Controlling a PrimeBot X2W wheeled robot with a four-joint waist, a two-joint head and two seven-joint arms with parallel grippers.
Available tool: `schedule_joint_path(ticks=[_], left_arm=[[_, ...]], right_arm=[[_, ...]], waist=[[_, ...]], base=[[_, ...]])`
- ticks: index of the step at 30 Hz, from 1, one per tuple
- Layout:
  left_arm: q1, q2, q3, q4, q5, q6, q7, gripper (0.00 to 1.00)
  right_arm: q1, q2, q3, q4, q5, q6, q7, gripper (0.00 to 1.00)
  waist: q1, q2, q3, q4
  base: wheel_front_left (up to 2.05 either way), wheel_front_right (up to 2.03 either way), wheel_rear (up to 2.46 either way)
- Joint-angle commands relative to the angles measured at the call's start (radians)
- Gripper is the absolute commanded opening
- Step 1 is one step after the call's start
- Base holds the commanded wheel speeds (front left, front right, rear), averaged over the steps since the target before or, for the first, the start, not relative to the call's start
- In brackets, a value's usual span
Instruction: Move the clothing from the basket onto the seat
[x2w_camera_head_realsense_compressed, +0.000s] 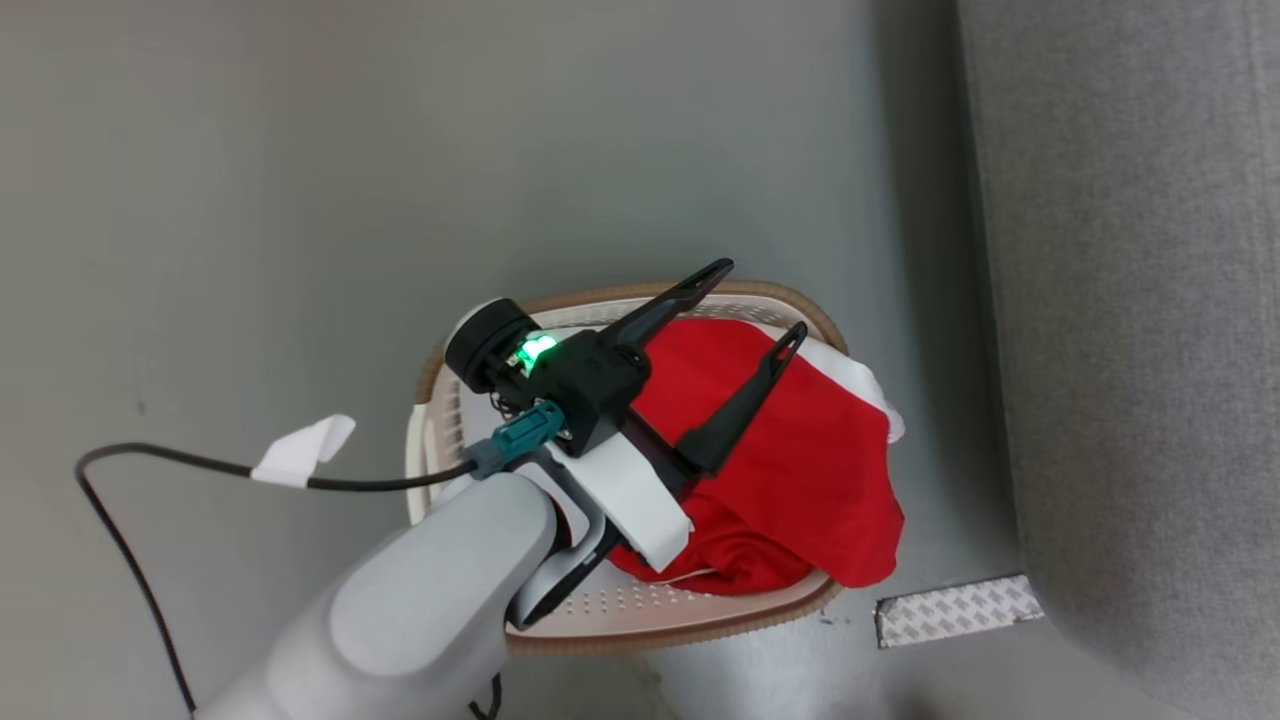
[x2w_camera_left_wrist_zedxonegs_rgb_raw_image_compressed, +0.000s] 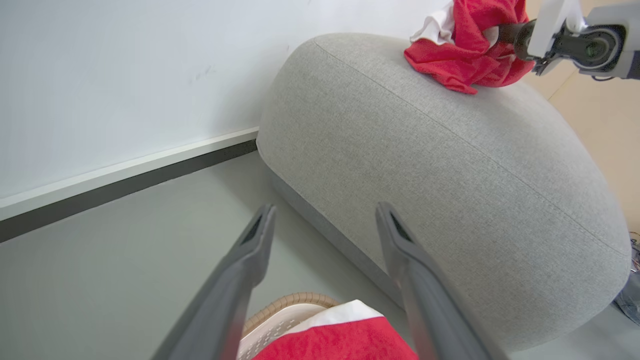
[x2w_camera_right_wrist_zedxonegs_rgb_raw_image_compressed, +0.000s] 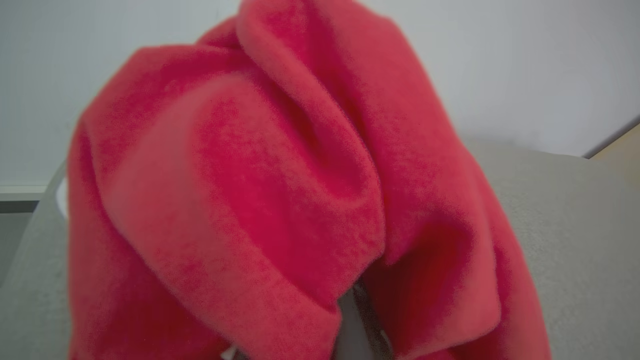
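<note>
Open floor left of the basket; seat close along its right side.

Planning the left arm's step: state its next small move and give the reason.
Probably lower the left gripper into the red clothing in the basket: its fingers are open and hover over the fabric, gripping nothing.

Your left arm is a smooth pale grey shell ending in a white bracket and a black wrist block. At the block's 9 o'clock a green light glows beside a round black cap. At 7 o'clock a teal plug feeds a black cable tagged with white tape. The left hand has two long, tapering dark fingers. The right hand has a white-and-grey wrist.
</note>
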Motion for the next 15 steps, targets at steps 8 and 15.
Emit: schedule_joint_path(ticks=[8, 15], left_arm=[[0.027, -0.032, 0.018, 0.056, -0.027, -0.009, -0.035, 1.00], [0.091, -0.061, 0.044, 0.104, -0.038, -0.017, -0.043, 1.00]], right_arm=[[0.005, -0.075, 0.167, 0.047, 0.157, -0.003, 0.206, 1.00], [0.065, -0.122, 0.301, 0.036, 0.232, -0.003, 0.279, 1.00]], waist=[[-0.0003, 0.0000, -0.088, 0.016], [-0.0003, 0.0000, -0.242, 0.011]], base=[[0.00, 0.00, 0.00], [0.00, 0.00, 0.00]])
